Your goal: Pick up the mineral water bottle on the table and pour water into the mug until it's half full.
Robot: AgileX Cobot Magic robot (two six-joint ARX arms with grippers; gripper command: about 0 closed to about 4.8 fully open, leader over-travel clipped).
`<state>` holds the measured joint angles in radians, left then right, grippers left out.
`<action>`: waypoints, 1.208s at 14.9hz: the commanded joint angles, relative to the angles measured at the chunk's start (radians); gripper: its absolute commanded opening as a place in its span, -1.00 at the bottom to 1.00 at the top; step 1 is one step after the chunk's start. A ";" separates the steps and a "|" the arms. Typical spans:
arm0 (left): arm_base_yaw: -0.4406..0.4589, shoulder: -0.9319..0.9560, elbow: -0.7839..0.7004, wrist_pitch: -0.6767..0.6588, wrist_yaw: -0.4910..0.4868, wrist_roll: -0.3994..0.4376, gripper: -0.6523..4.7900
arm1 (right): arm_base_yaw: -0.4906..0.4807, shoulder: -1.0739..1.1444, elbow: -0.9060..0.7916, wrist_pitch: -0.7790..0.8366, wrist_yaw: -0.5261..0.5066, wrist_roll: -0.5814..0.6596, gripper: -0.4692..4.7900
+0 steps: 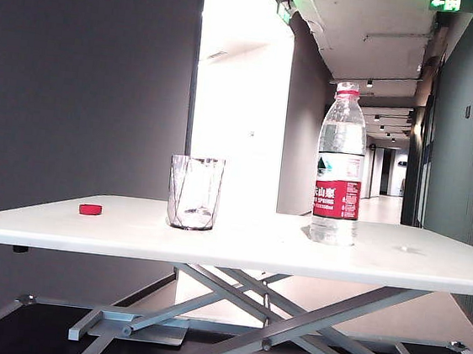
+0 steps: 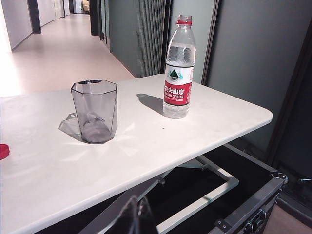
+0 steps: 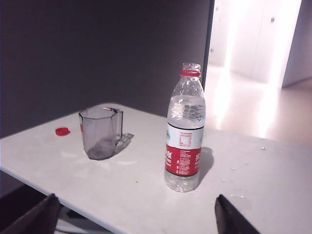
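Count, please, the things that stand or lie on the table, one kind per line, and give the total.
On the table:
mineral water bottle: 1
mug: 1
small red cap: 1
Total: 3
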<state>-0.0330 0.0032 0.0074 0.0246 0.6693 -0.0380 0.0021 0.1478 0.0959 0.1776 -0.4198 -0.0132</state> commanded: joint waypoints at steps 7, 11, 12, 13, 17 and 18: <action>-0.001 0.000 0.003 0.005 0.000 0.005 -0.78 | 0.000 0.913 0.222 0.575 -0.080 -0.064 1.00; -0.002 0.000 0.003 0.005 0.001 0.005 -0.78 | 0.000 1.257 0.381 0.722 -0.196 -0.058 1.00; -0.001 0.000 0.003 0.005 0.000 0.006 -0.78 | 0.001 1.326 0.429 0.722 -0.217 -0.060 1.00; -0.001 0.000 0.003 0.005 0.000 0.006 -0.78 | 0.000 1.373 0.465 0.723 -0.232 -0.058 1.00; -0.001 0.000 0.003 -0.011 0.001 0.021 -0.78 | 0.000 1.593 0.640 0.726 -0.294 -0.059 1.00; -0.001 0.000 0.003 -0.011 0.002 0.025 -0.78 | 0.000 1.633 0.673 0.726 -0.298 -0.059 1.00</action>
<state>-0.0330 0.0032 0.0074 0.0063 0.6693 -0.0250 0.0021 1.7554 0.7422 0.8867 -0.7063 -0.0727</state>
